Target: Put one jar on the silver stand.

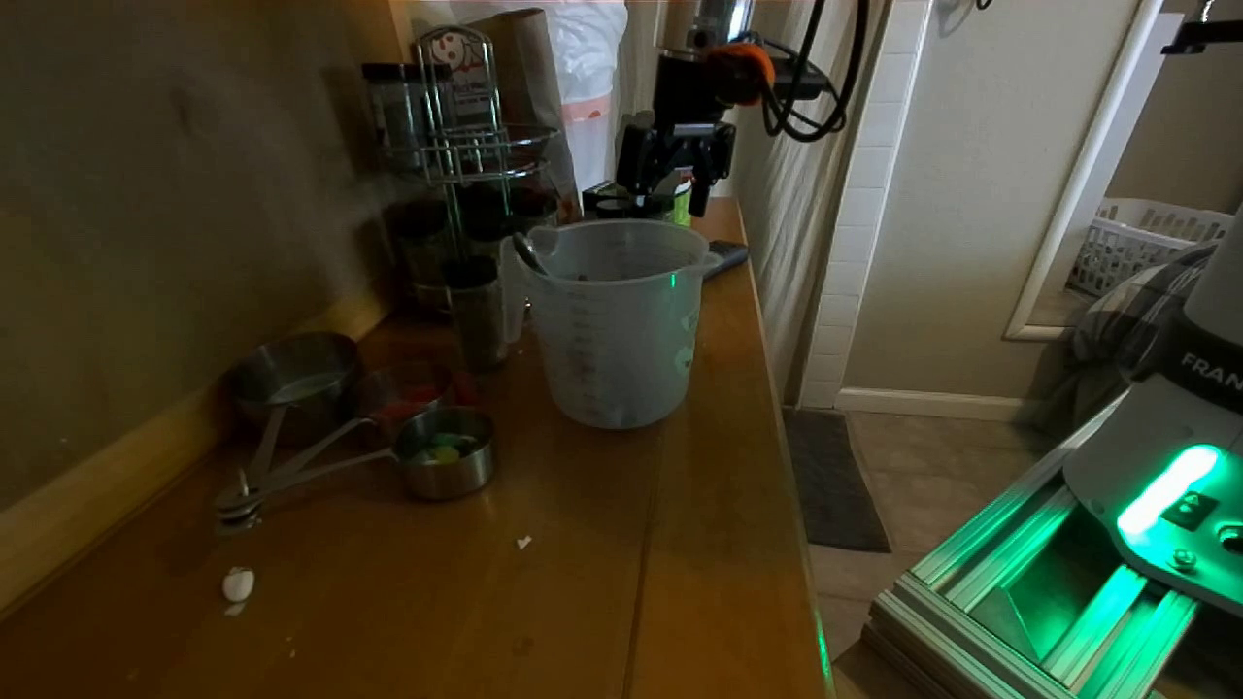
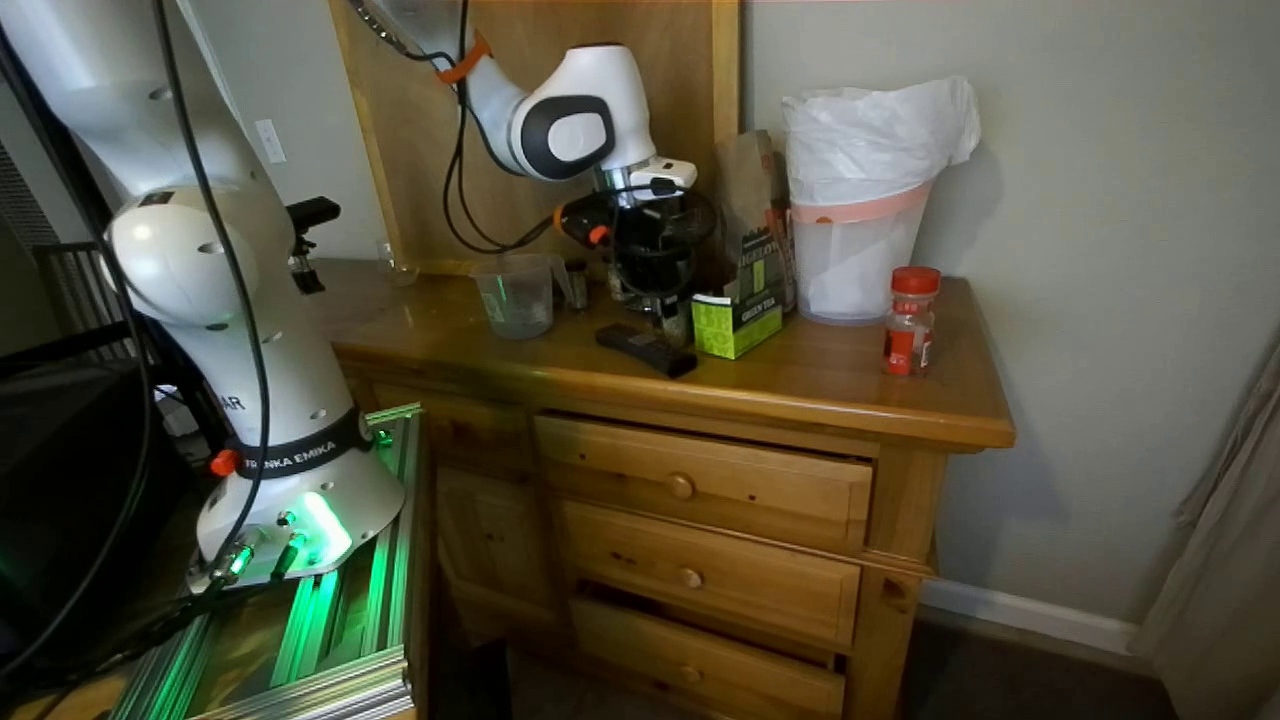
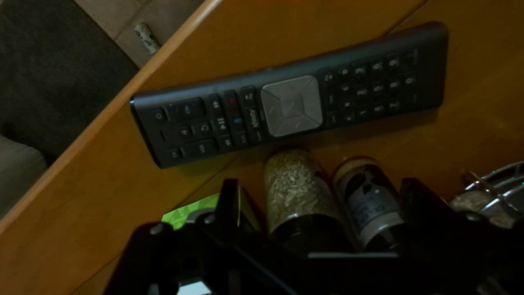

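Note:
The silver stand (image 1: pixel 473 160) is a wire rack by the wall, with a black-lidded jar (image 1: pixel 393 112) on its upper tier and darker jars lower down. Its edge shows at the right of the wrist view (image 3: pixel 501 196). My gripper (image 1: pixel 670 194) points down beyond the bucket, right of the stand. In the wrist view my gripper (image 3: pixel 319 184) is open. A seed-filled jar (image 3: pixel 297 186) and a labelled jar (image 3: pixel 370 194) stand side by side between its fingers, their dark lids near the palm. Whether a finger touches the labelled jar, I cannot tell.
A pale bucket (image 1: pixel 621 330) and a dark jar (image 1: pixel 479 325) stand before the stand. Measuring cups (image 1: pixel 445 456) lie nearer. A remote (image 3: pixel 290 102) lies beside the jars. A green tea box (image 2: pixel 738 325), lined bin (image 2: pixel 860 260) and red-lidded shaker (image 2: pixel 910 320) stand along the dresser.

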Motion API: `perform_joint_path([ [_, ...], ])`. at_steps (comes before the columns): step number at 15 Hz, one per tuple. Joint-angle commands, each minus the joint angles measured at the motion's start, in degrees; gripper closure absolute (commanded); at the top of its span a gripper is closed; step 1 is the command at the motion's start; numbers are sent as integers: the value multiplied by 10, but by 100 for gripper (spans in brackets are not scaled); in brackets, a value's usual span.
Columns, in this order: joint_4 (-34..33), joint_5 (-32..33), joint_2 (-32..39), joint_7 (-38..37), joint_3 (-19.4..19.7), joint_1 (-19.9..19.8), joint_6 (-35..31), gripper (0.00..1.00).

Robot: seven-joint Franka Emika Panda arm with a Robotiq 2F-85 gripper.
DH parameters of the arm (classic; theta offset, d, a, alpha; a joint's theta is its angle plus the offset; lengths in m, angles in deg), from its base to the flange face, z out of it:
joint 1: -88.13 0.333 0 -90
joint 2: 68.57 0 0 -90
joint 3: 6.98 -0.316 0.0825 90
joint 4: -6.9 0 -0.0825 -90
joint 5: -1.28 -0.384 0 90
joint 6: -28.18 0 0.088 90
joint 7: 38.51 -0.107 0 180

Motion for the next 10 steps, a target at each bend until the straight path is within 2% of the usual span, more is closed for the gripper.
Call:
perform_joint_path([
  [1, -2, 16, 20, 2, 5, -2, -42, 7],
  [6, 0, 38, 19, -5, 8, -5, -68, 16],
  [7, 0, 40, 18, -6, 9, -5, -69, 15],
  [9, -1, 34, 19, 0, 10, -4, -66, 21],
  [10, -2, 32, 20, 1, 10, -3, -63, 31],
])
